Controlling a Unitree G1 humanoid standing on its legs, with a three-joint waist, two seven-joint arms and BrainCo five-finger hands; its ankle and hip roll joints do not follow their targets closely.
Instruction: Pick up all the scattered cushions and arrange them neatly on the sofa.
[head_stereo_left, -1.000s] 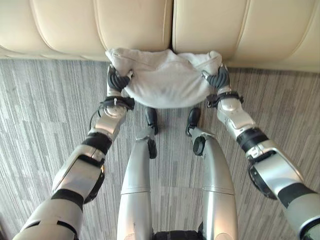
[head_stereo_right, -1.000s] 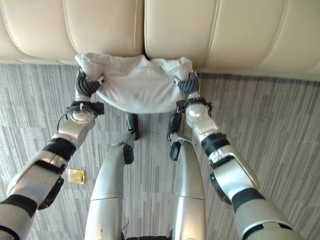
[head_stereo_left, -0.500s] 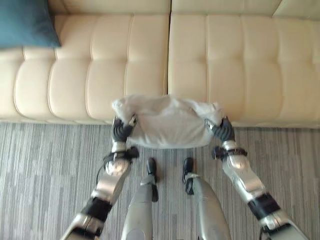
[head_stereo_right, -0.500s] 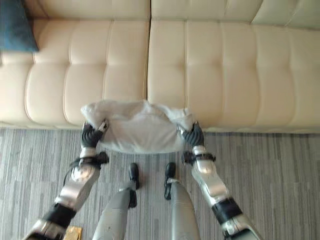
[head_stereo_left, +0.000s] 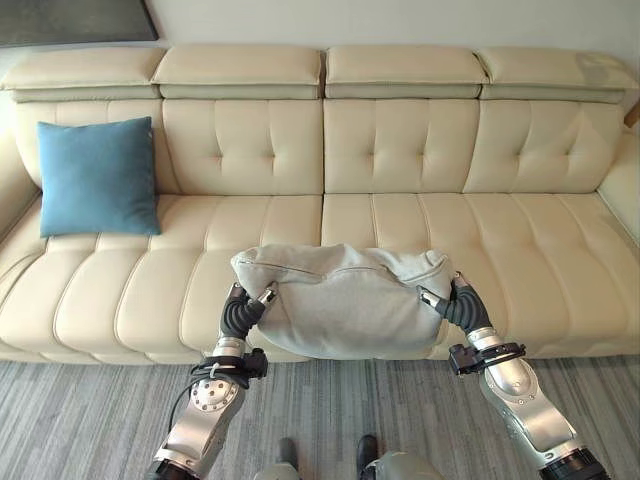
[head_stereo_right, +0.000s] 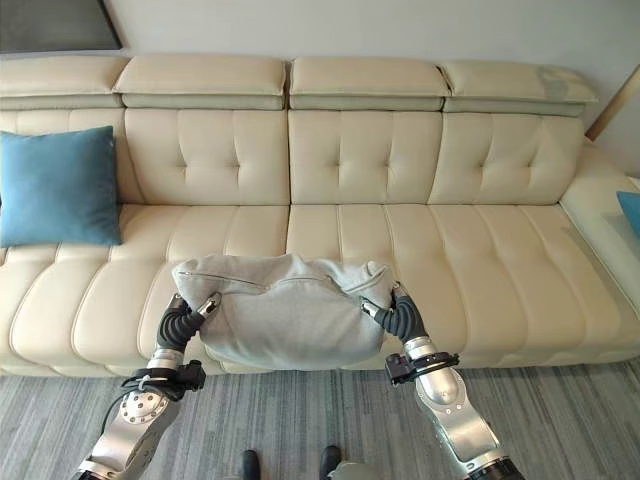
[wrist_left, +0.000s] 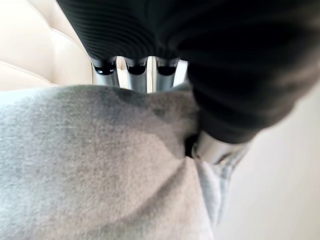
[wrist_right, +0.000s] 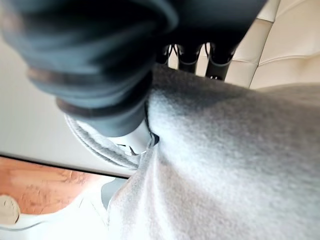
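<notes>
We have lifted the soft grey fabric cushion from floor level to the cream leather sofa seat. Our left hand and right hand each clench a corner. It's ready to set down.

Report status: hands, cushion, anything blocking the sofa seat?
Left hand and right hand both pinching the grey cushion by its ends. Cushion held at the sofa front edge. Blue cushion far left; middle seat unobstructed.

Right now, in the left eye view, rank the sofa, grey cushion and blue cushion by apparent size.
1. sofa
2. grey cushion, held nearer the camera, so it may look bigger than it is
3. blue cushion
</notes>
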